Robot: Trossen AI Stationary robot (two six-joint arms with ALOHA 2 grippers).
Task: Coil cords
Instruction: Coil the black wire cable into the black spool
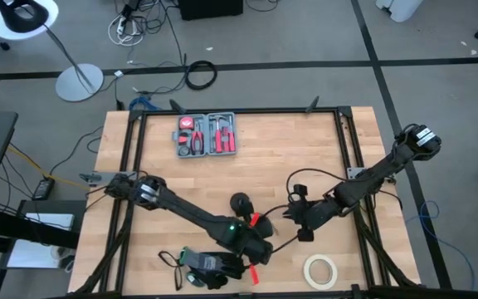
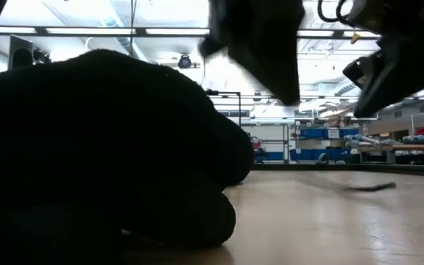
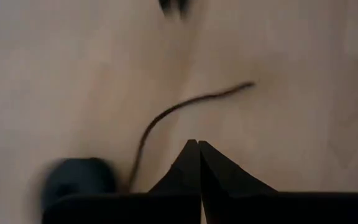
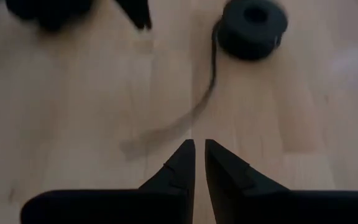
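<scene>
The cord is a small round black coil lying flat on the wooden table, also seen as the coil, with a loose tail trailing from it across the wood. The tail curves in front of my left gripper, which is shut and stands just short of the tail, near the coil's right front. My right gripper comes slanting down from the table's right. Its fingers stand a narrow gap apart, with nothing between them, just short of the tail's end.
A grey tool case with red-handled tools lies at the far middle. A roll of tape lies near the front right. A black bundle lies at the front edge and fills the low view's left. Black rails frame the table.
</scene>
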